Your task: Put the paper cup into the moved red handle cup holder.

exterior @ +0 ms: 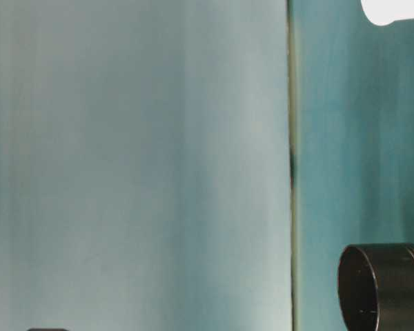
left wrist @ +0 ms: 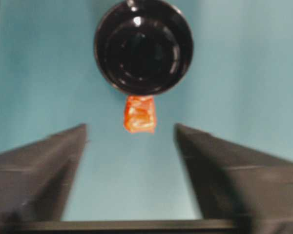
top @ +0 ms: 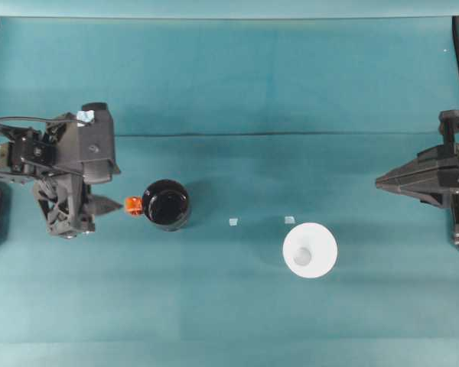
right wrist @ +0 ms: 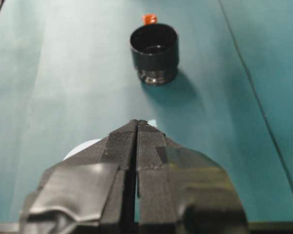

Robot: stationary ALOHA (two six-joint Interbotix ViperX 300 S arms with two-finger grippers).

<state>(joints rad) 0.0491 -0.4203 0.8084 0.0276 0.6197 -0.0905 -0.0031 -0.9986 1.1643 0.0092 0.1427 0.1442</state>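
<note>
The paper cup (top: 310, 250), likely light and crushable, should be gripped gently at its rim; left fingers (left wrist: 49, 165) released, right fingers (right wrist: 122, 146) clenched empty.

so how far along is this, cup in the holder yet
Not yet. The paper cup stands alone on the table, well apart from the holder, which is empty. In hand: the left gripper is open, lined up with the holder's red handle but not touching it. The right gripper is shut and holds nothing. Left: placing the holder as needed, picking up the cup and setting it inside.
</note>
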